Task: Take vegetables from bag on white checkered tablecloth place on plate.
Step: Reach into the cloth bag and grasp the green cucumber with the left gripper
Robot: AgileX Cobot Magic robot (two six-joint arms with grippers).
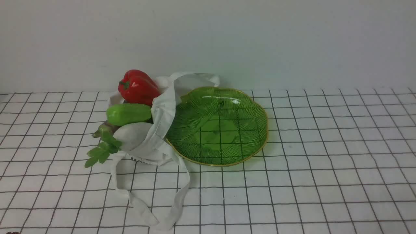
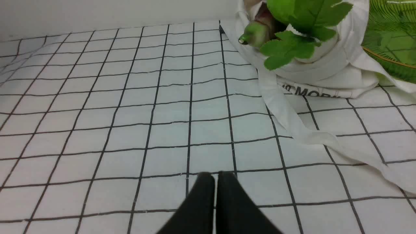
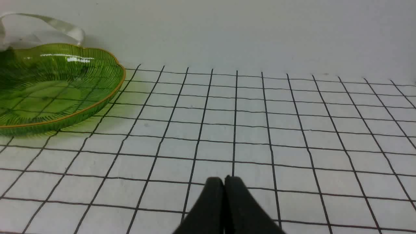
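Left gripper (image 2: 216, 177): fingers pressed together, empty, over the tablecloth (image 2: 130, 130);
Right gripper (image 3: 224, 180): closed too, nothing held;
Bag (image 1: 162, 112): pepper (image 1: 138, 87), cucumber (image 1: 128, 113), radish (image 1: 131, 135) at its mouth; touches plate (image 1: 227, 130)

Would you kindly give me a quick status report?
Left gripper, right gripper: jaws shut, empty. Vegetables in bag, plate bare. Bag cloth covers plate's left edge.

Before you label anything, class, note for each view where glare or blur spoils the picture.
Front view: white glare streaks on the plate near its far rim, whole picture slightly soft. Left wrist view: the radish leaves and the left gripper look blurred. Right wrist view: bright highlight on the plate; the right gripper is out of focus.
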